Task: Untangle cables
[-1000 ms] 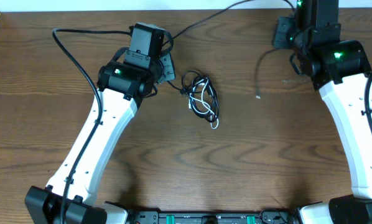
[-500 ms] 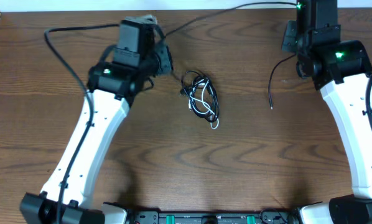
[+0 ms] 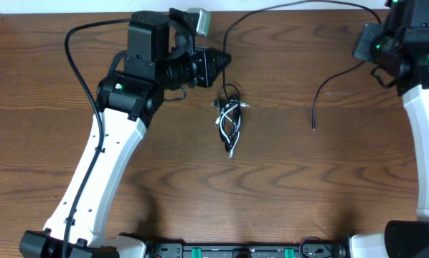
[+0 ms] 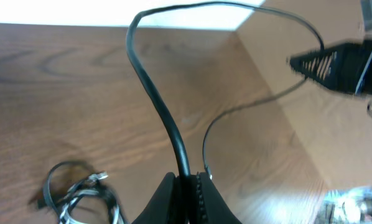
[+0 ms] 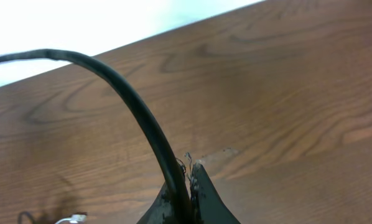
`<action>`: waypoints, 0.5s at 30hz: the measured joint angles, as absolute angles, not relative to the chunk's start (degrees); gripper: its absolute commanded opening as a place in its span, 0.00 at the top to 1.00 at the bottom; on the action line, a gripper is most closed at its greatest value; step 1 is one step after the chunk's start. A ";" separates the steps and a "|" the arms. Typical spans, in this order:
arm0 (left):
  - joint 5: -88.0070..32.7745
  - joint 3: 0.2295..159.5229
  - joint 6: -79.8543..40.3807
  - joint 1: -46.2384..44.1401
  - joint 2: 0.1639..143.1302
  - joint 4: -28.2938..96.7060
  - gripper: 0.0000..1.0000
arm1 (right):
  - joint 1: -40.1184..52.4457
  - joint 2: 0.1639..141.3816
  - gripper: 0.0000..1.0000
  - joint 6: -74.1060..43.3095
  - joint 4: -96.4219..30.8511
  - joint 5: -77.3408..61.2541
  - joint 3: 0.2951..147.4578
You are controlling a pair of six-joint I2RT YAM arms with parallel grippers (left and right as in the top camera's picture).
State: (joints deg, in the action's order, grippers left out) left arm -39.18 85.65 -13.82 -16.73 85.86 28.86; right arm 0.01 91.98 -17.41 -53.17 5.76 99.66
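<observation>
A long black cable [image 3: 257, 13] spans the back of the table between my two grippers. My left gripper [image 3: 222, 61] points right and is shut on it [image 4: 187, 182]. My right gripper [image 3: 365, 49] is shut on the same cable [image 5: 185, 183] farther along. Beyond the right gripper, the cable's free tail [image 3: 322, 93] curves down to a plug end hanging above the wood. A small tangle of white, grey and black cables [image 3: 229, 118] lies on the table just below the left gripper, and shows in the left wrist view [image 4: 80, 194].
The brown wooden table [image 3: 286, 193] has a white strip along its far edge [image 3: 57, 6]. The left arm's own thick black cable [image 3: 78, 64] loops at the left. The arm bases stand at the front edge [image 3: 243, 251].
My left gripper turned, swung up and to the right and drew the black cable up. The tangle was pulled narrower. My right arm moved right, dragging the cable's tail with it.
</observation>
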 measured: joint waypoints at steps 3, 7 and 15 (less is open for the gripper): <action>-38.48 85.65 -10.35 -16.73 85.86 33.41 0.78 | -1.45 91.98 0.99 -17.43 -54.19 4.43 99.66; -33.65 85.65 -7.57 -16.73 85.86 38.87 0.64 | -2.09 91.98 0.99 -17.43 -55.05 3.62 99.66; -19.64 85.65 -5.67 -16.73 85.86 44.88 0.51 | -2.20 92.23 0.99 -17.43 -55.57 2.96 99.66</action>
